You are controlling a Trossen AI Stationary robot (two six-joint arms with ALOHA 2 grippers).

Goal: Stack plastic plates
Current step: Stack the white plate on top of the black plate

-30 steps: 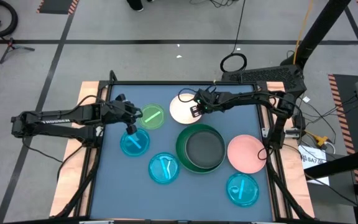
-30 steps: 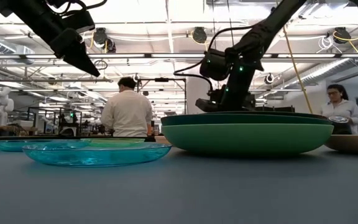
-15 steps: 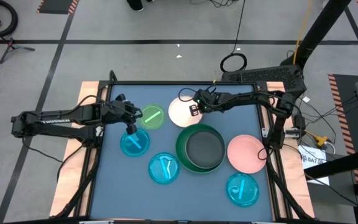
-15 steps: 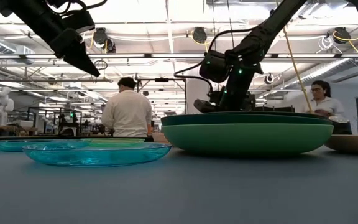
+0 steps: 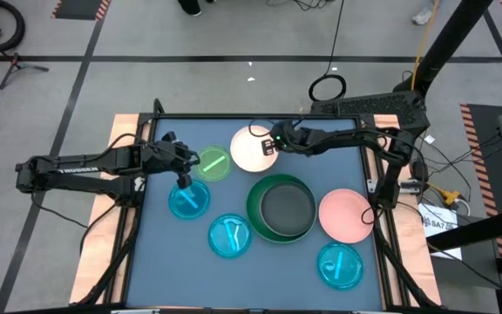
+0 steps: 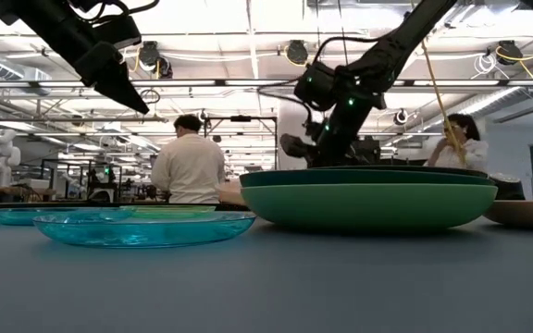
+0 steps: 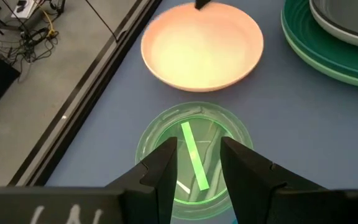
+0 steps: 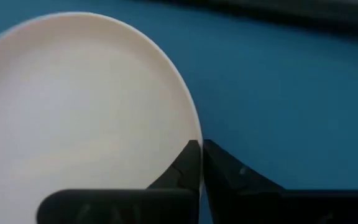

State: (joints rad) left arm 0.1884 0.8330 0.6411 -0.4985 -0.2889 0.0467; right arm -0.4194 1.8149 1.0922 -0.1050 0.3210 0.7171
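**Right gripper pinches the white plate's rim; the stack lies toward the front of the table**

Far left in the high view, the left gripper (image 5: 184,167) hovers above the table between the lime plate (image 5: 213,163) and a cyan plate (image 5: 188,200). Its wrist view shows the two fingers (image 7: 160,165) parted, holding nothing, with the lime plate (image 7: 194,154) directly below them.

Moving right, a second cyan plate (image 5: 230,235) lies nearer the front edge. Next comes the white plate (image 5: 251,150) at the back of the table (image 5: 155,253), just beside the lime one. The right gripper (image 5: 274,144) sits at this plate's right-hand edge. In the right wrist view the fingers (image 8: 188,163) are pressed together on the rim of the white plate (image 8: 73,106), so the plate is gripped at its edge.

Just in front of the white plate stands the stack: a dark grey plate (image 5: 288,209) nested in the green plates (image 5: 256,212). The low view shows a dark green plate (image 6: 359,176) resting in a lighter green one (image 6: 368,205). Further right are the pink plate (image 5: 345,215) and a third cyan plate (image 5: 341,265).

The likely next move turns on one relation: the stack lies toward the front and slightly right of the held plate, close by, and the right arm is the nearer one and already holds it. The plate is round, so its orientation hardly matters.
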